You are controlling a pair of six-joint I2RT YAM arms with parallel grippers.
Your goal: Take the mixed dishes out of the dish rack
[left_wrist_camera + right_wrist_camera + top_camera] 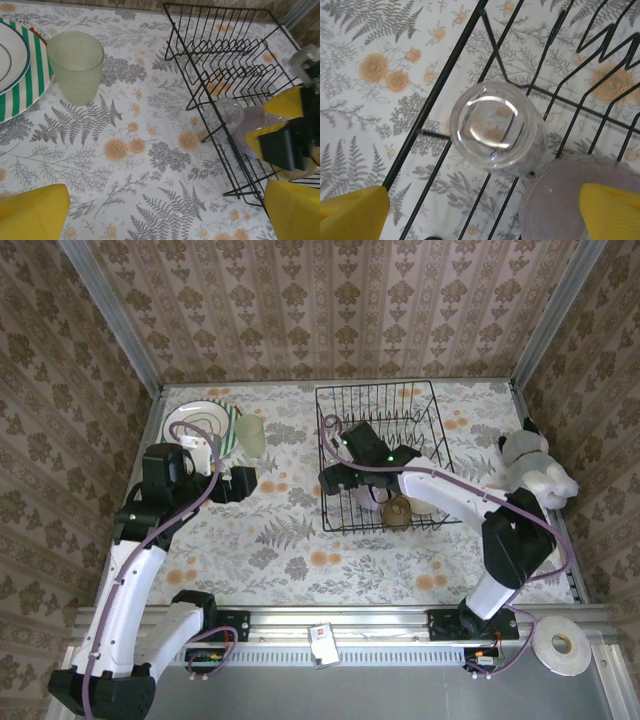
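Observation:
The black wire dish rack (400,420) stands on the right half of the table. My right gripper (340,482) hangs open over its near left corner. In the right wrist view its yellow fingers (353,214) stand wide above an upside-down clear glass tumbler (495,127) and a lilac bowl (552,200) inside the rack (445,82). An amber cup (398,511) sits at the rack's front. My left gripper (165,215) is open over bare tablecloth, left of the rack (235,75). A green-striped plate (20,65) and a pale green tumbler (76,65) stand on the table.
A white-grey soft toy (530,465) lies at the table's right edge. A white tape roll (560,645) rests on the near ledge. Patterned walls close in the table on three sides. Floral cloth lies open between plate and rack.

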